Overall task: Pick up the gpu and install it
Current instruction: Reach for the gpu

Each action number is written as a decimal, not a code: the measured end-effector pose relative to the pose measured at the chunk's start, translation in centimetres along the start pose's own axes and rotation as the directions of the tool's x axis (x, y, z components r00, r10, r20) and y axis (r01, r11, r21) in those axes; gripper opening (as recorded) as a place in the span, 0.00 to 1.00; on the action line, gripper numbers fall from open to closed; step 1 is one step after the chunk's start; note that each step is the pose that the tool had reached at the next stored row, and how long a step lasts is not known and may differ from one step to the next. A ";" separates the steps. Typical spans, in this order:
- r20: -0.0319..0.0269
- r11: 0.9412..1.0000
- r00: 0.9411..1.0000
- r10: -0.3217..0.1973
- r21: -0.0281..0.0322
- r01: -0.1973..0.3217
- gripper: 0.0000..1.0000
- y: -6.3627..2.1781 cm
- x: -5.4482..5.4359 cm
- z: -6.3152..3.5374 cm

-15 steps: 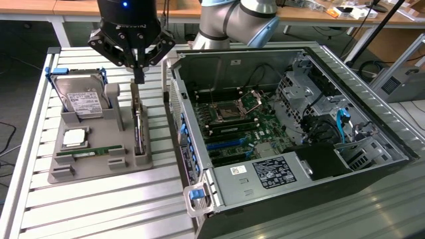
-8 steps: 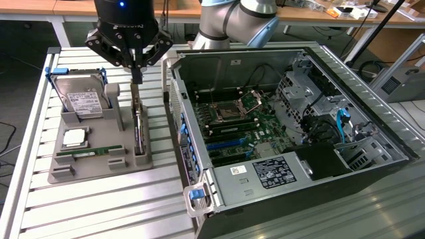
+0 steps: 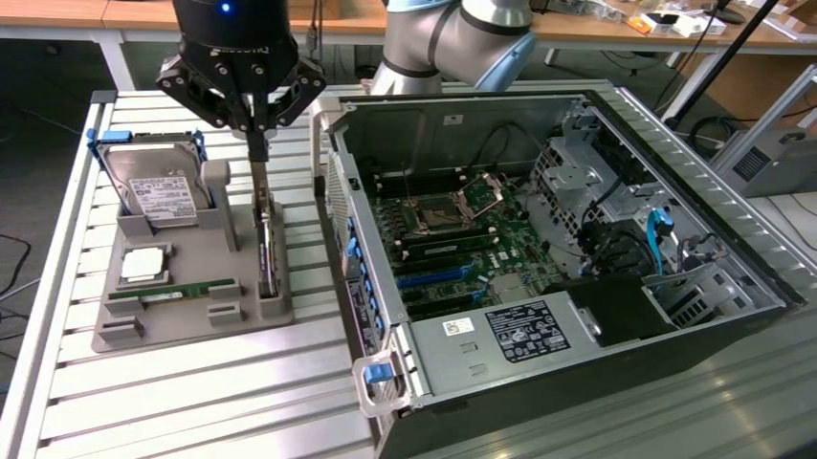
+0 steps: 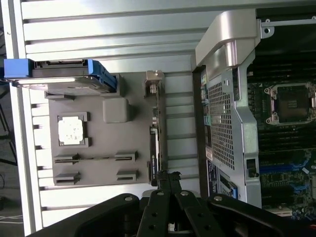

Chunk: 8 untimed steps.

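Setting: robotics laboratory, computer-assembly test station. Evidence: slatted aluminium tabletop (image 3: 191, 402); open desktop tower (image 3: 422, 129) laid on its side at three o'clock in the exterior view, motherboard (image 3: 460, 229) exposed; grey fixture tray (image 3: 191, 320) at nine o'clock, its slots seating a hard drive (image 3: 153, 186) in a blue frame, a processor chip (image 3: 143, 263), a RAM stick (image 3: 172, 290) and the gpu (image 3: 264, 239) on edge; industrial robot arm (image 3: 447, 38) at twelve o'clock, its claw (image 3: 259, 153) closed on nothing above the gpu; wooden workbenches (image 3: 587, 40) carrying small parts and cables behind.
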<state>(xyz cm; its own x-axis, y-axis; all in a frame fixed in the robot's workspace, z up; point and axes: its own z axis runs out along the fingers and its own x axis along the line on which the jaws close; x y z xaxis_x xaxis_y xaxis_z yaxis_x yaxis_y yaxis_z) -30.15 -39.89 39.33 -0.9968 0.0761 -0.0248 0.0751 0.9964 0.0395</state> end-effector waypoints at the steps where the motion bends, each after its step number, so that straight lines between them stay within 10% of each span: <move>1: 0.000 1.000 1.000 0.000 0.000 0.000 0.11 -0.01 0.1 0.00; 8: 0.000 1.000 1.000 0.000 0.000 0.000 0.11 -0.05 0.7 -0.02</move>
<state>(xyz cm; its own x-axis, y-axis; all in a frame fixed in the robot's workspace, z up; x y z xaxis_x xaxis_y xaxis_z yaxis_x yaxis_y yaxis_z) -30.81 -39.90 39.33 -0.9968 0.0761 -0.0248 0.0751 0.9964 0.0395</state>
